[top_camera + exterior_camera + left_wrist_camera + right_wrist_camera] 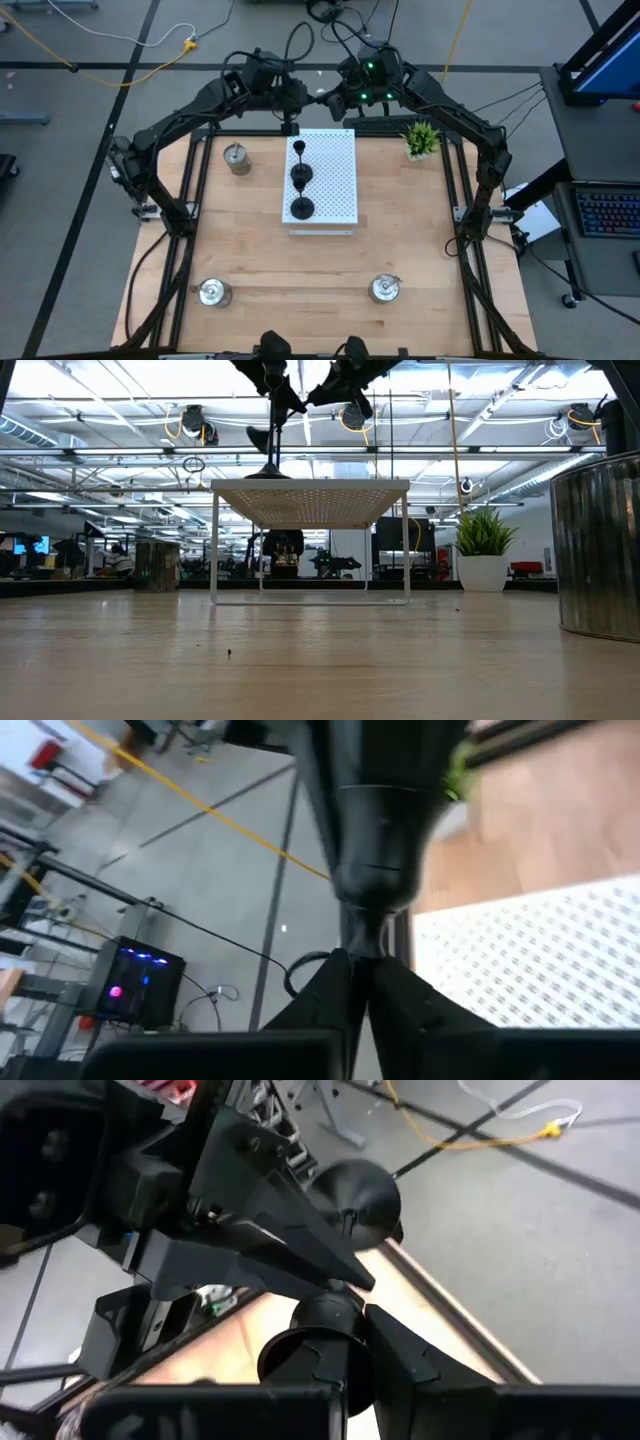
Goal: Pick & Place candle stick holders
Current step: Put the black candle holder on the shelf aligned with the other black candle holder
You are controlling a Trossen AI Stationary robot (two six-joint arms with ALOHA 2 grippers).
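Left fingers [352, 982] pinching a black holder's [375, 830] stem high above the board's [335, 170] far edge, right fingers [345, 1330] pressed on its cup: risk of tugging, twisting, dropping during handover.

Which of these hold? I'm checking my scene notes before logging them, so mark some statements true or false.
1. The three squat shiny silver candle holders all stand on the wooden table, off the board. True.
2. The small green potted plant stands on the white perforated board. False: it stands on the table beside the board's far right corner.
3. The left gripper is shut on a black candle holder with a thin stem. True.
4. A free black stemmed holder stands on bare wood at the near edge. False: it stands on the white board.
5. The right gripper hangs over the table's near edge. False: it is at the far edge, close to the left gripper.
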